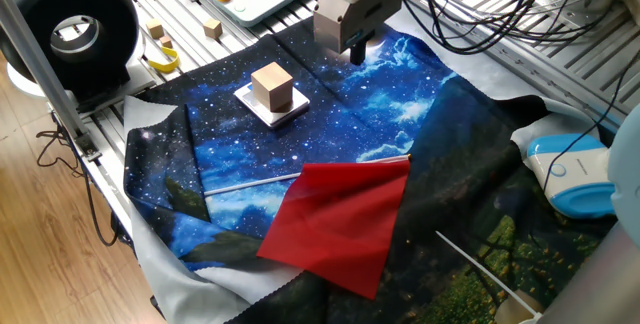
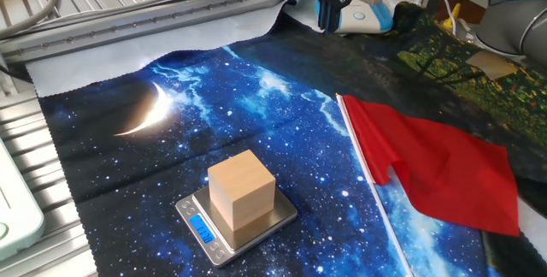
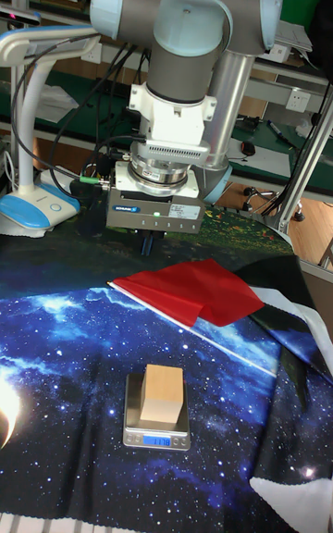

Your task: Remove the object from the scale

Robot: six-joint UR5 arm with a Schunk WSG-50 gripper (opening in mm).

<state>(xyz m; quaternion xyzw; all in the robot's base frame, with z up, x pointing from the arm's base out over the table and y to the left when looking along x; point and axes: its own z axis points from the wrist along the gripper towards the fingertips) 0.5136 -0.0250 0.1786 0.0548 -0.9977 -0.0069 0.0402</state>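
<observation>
The object, a plain tan wooden cube [image 1: 272, 86] [image 2: 242, 190] [image 3: 165, 394], sits upright on the scale [image 1: 291, 110] [image 2: 198, 226] [image 3: 157, 440], a thin silver plate with a blue display, resting on the starry blue cloth. My gripper [image 1: 357, 51] [image 2: 327, 18] [image 3: 148, 242] hangs above the cloth well away from the cube, on the side toward the arm's base. Its dark fingers are pressed together with nothing between them.
A red sheet [image 1: 340, 219] [image 2: 444, 170] on a thin white rod lies on the cloth beside the scale. Small wooden cubes [image 1: 211, 28] and a yellow tape roll [image 1: 163, 60] sit on the metal slats. A blue-and-white lamp base [image 1: 572, 172] and cables ring the cloth.
</observation>
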